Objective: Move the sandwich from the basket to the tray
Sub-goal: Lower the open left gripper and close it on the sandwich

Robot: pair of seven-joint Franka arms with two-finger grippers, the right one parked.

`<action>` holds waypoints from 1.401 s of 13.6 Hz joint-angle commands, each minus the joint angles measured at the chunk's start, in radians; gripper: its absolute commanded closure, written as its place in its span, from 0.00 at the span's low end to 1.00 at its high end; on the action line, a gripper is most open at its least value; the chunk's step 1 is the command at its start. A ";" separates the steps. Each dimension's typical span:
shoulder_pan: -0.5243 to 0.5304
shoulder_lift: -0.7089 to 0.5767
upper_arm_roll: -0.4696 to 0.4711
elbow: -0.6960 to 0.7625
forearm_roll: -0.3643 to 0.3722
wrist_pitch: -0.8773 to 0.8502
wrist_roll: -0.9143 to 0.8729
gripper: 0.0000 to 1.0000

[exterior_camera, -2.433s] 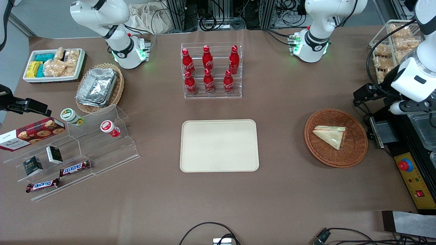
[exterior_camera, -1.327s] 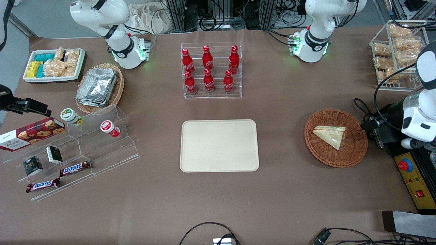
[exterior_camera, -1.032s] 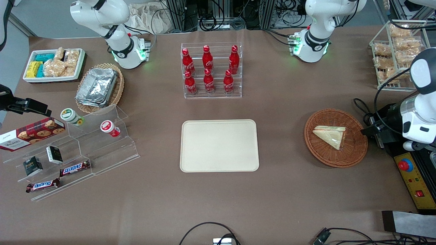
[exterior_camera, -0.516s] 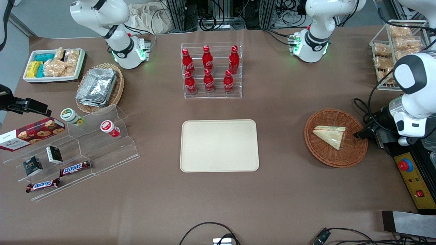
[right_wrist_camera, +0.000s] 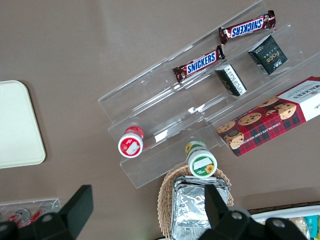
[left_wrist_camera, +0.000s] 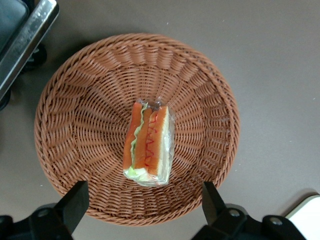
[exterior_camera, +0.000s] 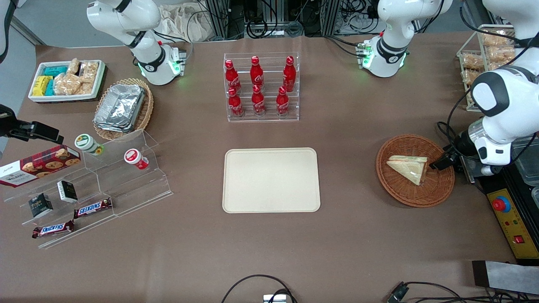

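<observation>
Approach step: your gripper [left_wrist_camera: 142, 207], fingers spread, hovered over the sandwich [left_wrist_camera: 147, 145] in the basket [left_wrist_camera: 75, 100]; next, descend and grasp.

"SNICKERS" is printed on two bars [right_wrist_camera: 199, 63] and "WALKERS" on the red plaid cookie box [right_wrist_camera: 272, 120].

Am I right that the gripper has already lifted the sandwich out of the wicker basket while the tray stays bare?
Not quite: the sandwich lies in the basket, ungrasped. The left wrist view shows the open gripper above it, fingers apart. The tray is bare.
</observation>
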 commanded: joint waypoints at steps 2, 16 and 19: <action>0.006 0.021 -0.006 -0.025 -0.018 0.045 -0.012 0.00; -0.008 0.107 -0.014 -0.062 -0.072 0.192 -0.013 0.00; -0.014 0.119 -0.017 -0.068 -0.075 0.219 -0.013 0.00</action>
